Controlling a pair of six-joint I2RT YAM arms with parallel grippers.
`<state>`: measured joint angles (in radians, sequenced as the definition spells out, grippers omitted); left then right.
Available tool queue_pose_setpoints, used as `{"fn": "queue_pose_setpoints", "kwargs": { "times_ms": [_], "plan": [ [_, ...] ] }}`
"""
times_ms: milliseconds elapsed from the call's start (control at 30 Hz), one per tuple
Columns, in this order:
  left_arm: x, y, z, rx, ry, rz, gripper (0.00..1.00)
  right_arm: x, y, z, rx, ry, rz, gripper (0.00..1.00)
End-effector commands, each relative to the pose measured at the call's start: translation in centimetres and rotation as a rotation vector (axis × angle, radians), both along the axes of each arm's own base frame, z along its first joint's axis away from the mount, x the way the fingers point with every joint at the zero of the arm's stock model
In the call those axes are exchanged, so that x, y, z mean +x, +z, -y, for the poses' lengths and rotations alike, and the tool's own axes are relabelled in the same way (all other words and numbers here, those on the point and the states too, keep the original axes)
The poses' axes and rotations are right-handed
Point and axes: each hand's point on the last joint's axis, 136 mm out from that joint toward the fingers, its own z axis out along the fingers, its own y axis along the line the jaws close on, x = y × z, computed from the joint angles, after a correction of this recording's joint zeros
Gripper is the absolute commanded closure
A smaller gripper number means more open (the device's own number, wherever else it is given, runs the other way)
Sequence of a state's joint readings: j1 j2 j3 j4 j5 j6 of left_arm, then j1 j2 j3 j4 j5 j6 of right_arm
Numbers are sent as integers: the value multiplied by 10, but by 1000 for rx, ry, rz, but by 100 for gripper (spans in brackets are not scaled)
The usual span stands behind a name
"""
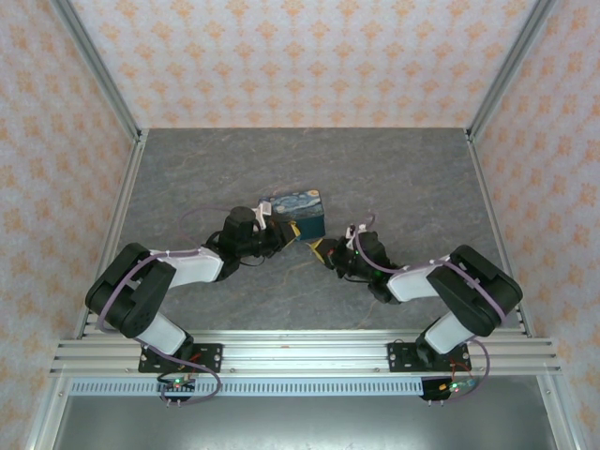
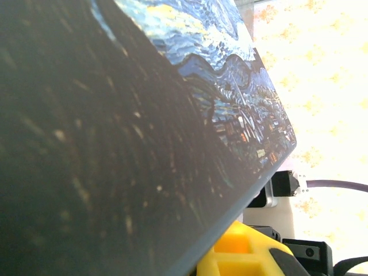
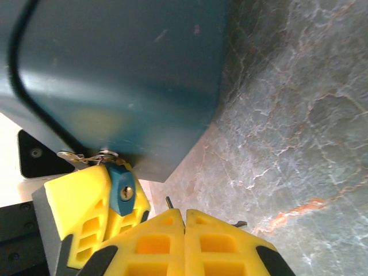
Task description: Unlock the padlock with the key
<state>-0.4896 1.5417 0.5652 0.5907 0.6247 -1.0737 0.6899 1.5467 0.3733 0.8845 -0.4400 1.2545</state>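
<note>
Boxy teal padlock [image 1: 295,211], dark key [image 3: 122,190] (veined tabletop [image 1: 403,178])

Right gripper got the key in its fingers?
Yes. In the right wrist view the right gripper is shut on the key, which sticks out from its fingertips.

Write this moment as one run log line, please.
left gripper: shut on padlock | right gripper: shut on key | key: short of padlock, not inserted
</note>
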Motion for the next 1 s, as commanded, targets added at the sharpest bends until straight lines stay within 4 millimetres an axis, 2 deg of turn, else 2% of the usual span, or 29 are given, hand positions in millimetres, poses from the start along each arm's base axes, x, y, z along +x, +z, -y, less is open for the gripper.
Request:
{"fn": "queue_pose_setpoints", "kwargs": {
  "times_ms": [0, 967],
  "plan": [
    [8, 16, 2, -44, 0, 67, 100, 11, 20, -8, 51, -21, 55, 100],
    [6, 16, -2, -36, 13, 67, 100, 17, 28, -22, 66, -11, 67, 100]
  ]
}}
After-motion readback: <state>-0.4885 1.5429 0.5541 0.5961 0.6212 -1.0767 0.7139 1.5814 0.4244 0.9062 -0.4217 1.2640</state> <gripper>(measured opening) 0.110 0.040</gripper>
